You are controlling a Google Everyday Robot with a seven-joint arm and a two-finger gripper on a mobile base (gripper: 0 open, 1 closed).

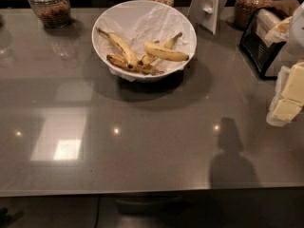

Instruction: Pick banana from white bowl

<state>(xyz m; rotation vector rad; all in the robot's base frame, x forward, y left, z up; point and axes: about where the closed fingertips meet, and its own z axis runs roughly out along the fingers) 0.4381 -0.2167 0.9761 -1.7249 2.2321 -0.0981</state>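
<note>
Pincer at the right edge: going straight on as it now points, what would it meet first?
Probably the table top just below the pincer, far from the white bowl; depth is unclear.

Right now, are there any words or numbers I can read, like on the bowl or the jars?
None can be read.
The white bowl and the glass jar at the back left show no lettering.
The gripper, at the right edge and apart from the bowl, shows no label.
</note>
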